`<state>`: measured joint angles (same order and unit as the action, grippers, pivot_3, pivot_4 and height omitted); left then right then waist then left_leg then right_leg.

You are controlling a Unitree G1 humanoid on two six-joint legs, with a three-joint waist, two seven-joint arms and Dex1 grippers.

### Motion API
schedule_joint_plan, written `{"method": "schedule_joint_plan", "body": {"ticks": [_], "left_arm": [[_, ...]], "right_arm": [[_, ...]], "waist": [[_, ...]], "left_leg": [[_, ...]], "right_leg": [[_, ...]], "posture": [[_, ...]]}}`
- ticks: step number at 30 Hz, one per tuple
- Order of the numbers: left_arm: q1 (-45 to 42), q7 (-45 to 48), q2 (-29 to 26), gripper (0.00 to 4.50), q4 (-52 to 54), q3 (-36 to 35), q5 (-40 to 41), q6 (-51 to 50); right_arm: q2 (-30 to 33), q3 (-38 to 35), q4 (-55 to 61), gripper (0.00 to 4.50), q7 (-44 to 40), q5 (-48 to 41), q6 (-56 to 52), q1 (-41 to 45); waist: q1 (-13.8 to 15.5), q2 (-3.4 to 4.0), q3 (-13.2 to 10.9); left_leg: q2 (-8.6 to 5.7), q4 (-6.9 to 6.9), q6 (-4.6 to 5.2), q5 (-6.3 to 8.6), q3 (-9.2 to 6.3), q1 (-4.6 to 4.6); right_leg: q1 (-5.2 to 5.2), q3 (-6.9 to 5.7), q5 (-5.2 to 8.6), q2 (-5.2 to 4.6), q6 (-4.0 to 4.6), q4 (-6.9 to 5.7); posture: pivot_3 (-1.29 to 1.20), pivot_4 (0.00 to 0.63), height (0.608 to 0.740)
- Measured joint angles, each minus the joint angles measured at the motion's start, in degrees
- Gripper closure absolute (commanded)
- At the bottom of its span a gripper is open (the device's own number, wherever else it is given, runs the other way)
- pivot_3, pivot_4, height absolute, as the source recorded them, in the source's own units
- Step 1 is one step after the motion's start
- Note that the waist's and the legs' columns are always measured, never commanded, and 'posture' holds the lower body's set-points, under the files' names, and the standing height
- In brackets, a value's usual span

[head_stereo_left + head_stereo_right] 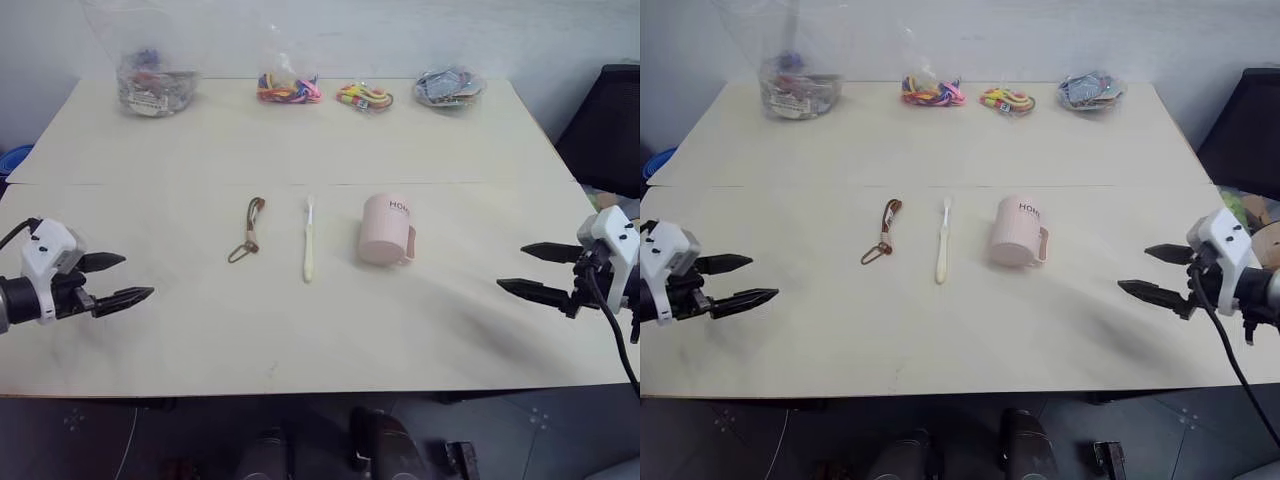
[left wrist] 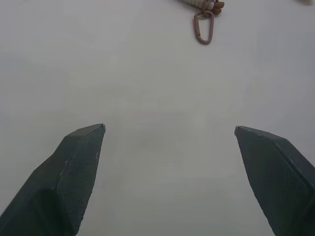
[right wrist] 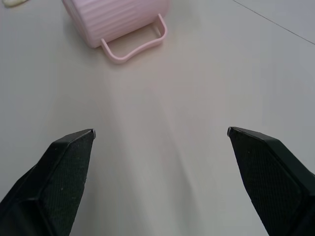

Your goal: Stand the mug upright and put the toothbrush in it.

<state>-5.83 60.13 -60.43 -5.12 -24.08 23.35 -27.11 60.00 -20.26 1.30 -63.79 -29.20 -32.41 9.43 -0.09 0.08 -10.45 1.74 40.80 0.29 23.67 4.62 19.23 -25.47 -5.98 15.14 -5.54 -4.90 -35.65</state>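
Mug point(image 1: 386, 230) and toothbrush point(image 1: 308, 239) lie mid-table, well apart from both grippers' spread, empty fingers point(image 1: 122, 297).

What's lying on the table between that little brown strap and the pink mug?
The toothbrush lies alone between the brown strap and the mug, touching neither. The left eye view shows it plainly.
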Motion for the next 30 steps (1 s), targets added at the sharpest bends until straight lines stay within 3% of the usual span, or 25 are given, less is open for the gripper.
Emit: {"method": "schedule_joint_plan", "body": {"ticks": [8,13,16,18,22,26,30], "left_arm": [[-0.2,-3.2,1.6,0.02,0.4,0.5,-1.1,0.1],[-2.3,-6.8,3.7,0.02,6.7,0.6,2.5,-9.3],[-11.3,-15.6,9.6,0.02,13.0,2.5,7.0,-23.9],[-20.4,-25.4,17.5,0.02,16.3,4.0,8.8,-36.9],[-29.1,-39.1,26.6,0.02,15.4,8.0,5.1,-52.1],[-33.9,-44.9,31.4,0.02,10.0,19.0,-0.9,-48.9],[-39.5,-49.3,36.3,0.02,-0.4,21.1,-5.8,-43.3]], "right_arm": [[-0.1,0.0,1.1,0.0,1.2,-0.6,-0.5,-0.7],[-2.4,-0.3,4.0,0.0,3.5,-1.9,-1.4,-0.4],[-4.0,-1.6,12.2,0.0,5.5,-8.0,-6.5,0.0],[-4.5,-2.0,21.0,0.0,6.8,-14.4,-10.2,1.0],[-5.6,-1.1,30.9,0.0,11.1,-22.2,-13.9,5.5],[-6.9,1.2,33.4,0.0,15.0,-26.4,-15.2,9.9],[-7.4,2.6,33.7,0.0,16.3,-26.4,-14.9,9.3]], "waist": [[0.1,0.0,0.0],[0.2,0.0,0.0],[1.0,-0.01,0.0],[1.7,-0.02,0.0],[1.5,-0.32,0.1],[1.5,-0.36,0.1],[1.8,-0.38,0.1]], "left_leg": [[0.0,0.05,0.0,0.0,0.0,0.01],[0.01,0.12,0.0,0.0,-0.02,0.02],[-0.01,0.26,0.0,0.0,-0.18,0.04],[-0.11,0.33,0.0,0.0,-0.44,0.04],[-0.36,0.34,0.0,0.0,-0.58,0.05],[-0.35,0.33,-0.05,-0.03,-0.58,0.05],[-0.41,0.38,-0.05,-0.03,-0.41,0.11]], "right_leg": [[0.0,0.01,-0.01,-0.01,-0.02,-0.03],[0.0,0.03,-0.02,-0.05,-0.03,-0.1],[0.03,0.05,-0.05,-0.09,-0.09,-0.19],[0.08,0.08,-0.11,-0.09,-0.19,-0.23],[0.09,0.07,-0.12,-0.04,-0.22,-0.18],[0.09,0.04,-0.12,-0.02,-0.21,-0.14],[0.1,-0.01,-0.12,-0.02,-0.22,-0.11]], "posture": [[0.0,0.15,0.74],[0.0,0.15,0.74],[0.0,0.15,0.74],[0.0,0.15,0.74],[0.0,0.15,0.74],[0.0,0.15,0.74],[0.0,0.15,0.74]]}}
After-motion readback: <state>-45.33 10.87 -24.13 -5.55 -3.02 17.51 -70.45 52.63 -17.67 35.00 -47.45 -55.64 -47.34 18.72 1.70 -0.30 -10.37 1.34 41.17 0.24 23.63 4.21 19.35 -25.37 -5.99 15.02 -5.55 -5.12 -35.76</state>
